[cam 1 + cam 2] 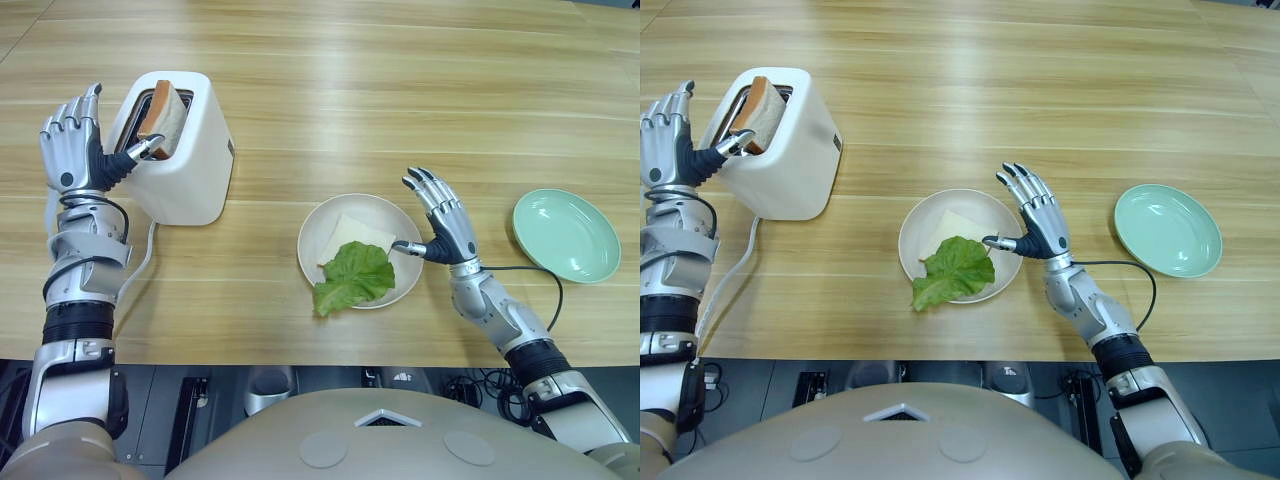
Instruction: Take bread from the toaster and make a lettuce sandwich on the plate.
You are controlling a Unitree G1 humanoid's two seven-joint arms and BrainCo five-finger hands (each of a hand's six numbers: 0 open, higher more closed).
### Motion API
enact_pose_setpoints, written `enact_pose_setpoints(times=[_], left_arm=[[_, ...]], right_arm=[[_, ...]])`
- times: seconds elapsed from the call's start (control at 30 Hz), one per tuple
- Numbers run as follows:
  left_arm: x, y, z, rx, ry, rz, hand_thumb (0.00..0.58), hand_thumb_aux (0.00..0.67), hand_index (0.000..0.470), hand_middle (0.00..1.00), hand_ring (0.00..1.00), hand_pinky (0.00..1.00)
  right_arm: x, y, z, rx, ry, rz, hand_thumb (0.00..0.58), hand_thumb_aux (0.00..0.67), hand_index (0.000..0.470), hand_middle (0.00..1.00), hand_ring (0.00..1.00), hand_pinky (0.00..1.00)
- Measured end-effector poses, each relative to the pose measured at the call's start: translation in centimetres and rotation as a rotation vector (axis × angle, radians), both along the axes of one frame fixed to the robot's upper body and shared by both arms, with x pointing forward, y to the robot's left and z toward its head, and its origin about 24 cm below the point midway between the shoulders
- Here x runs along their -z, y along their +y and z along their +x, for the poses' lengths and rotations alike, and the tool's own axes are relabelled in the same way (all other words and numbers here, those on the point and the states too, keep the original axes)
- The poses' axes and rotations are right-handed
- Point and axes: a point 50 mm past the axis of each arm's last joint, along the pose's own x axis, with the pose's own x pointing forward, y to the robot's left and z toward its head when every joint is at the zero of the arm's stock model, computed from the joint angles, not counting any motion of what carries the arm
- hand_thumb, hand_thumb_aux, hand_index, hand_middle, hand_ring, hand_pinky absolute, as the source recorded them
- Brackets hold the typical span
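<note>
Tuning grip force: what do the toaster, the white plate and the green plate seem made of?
The toaster: matte white plastic, seemingly, without glare. The white plate: smooth cream, ceramic or melamine, unclear. The green plate: glossy sheen, likely glazed ceramic.

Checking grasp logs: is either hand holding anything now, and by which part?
Nothing is held. The left hand is open, thumb tip against the bread slice in the toaster; the right hand is open at the rim of the plate.

Smooth wood-grain tabletop (pixel 400 90); matte white plastic toaster (pixel 195 150); shiny green plate (pixel 566 235); metallic hand (pixel 445 220).
</note>
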Motion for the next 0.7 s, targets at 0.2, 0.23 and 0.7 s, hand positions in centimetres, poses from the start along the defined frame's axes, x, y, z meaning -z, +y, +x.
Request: enact_pose_setpoints(times=[0.2, 0.23, 0.7], left_arm=[[1.07, 0.38, 0.49, 0.007, 0.078, 0.018, 0.491, 0.407, 0.28, 0.0, 0.0, 0.0], [1.04, 0.41, 0.55, 0.015, 0.084, 0.023, 0.58, 0.67, 0.46, 0.0, 0.0, 0.0], [0.48, -0.53, 0.83, 0.103, 0.024, 0.017, 0.58, 0.67, 0.46, 1.0, 1.0, 1.0]], right_arm=[[0.13, 0.19, 0.08, -0.001, 0.004, 0.005, 0.0, 0.0, 0.0, 0.0, 0.0, 0.0], [0.12, 0.27, 0.1, -0.002, 0.004, 0.008, 0.0, 0.0, 0.0, 0.0, 0.0, 0.0], [0.26, 0.56, 0.05, 0.006, -0.001, 0.03, 0.0, 0.0, 0.0, 0.0, 0.0, 0.0]])
